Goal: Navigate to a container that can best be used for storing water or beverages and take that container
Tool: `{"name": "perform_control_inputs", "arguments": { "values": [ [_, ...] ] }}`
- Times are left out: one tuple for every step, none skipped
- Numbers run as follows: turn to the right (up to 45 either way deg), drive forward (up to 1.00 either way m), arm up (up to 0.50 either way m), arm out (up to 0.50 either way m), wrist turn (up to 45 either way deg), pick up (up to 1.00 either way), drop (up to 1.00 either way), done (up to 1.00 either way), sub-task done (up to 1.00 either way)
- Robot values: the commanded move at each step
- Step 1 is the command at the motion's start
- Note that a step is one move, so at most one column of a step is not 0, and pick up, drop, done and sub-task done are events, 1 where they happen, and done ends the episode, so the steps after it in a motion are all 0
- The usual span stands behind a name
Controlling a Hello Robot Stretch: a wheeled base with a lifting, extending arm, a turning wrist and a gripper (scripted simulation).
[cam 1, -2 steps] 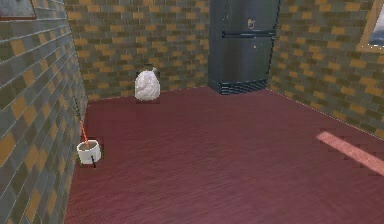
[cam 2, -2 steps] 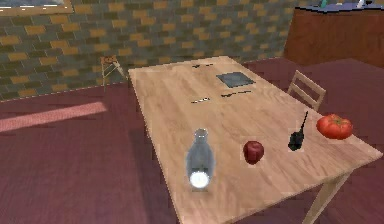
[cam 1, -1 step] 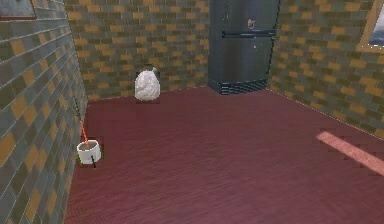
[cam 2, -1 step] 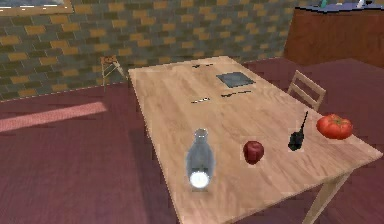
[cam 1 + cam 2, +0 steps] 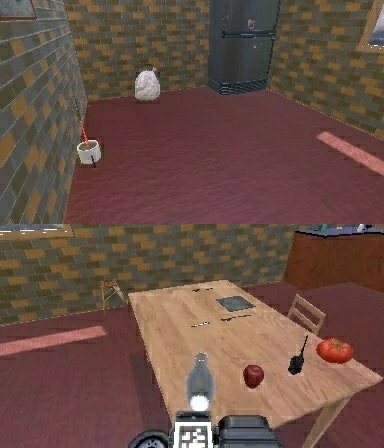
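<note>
A grey bottle (image 5: 200, 384) with a pale lower end sits on the wooden table (image 5: 180, 319), near its close edge. At the bottom edge of the arm side view, just below the bottle, are a white marker square and the dark body of my gripper (image 5: 152, 439). Its far end is cut off by the picture's edge, so I cannot tell whether it holds anything.
On the table lie a red apple (image 5: 254, 376), a small dark object (image 5: 297, 356), a tomato (image 5: 335, 350) and a flat grey item (image 5: 236, 302). A chair (image 5: 307, 312) stands beyond it. Ahead are a dark fridge (image 5: 243, 45), a white sack (image 5: 148, 85), a small white pot (image 5: 90, 150) and open red floor.
</note>
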Motion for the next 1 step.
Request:
{"name": "perform_control_inputs", "arguments": {
  "values": [
    [0.0, 0.0, 0.0, 0.18, 0.0, 0.0, 0.0, 0.0, 0.0]
  ]
}}
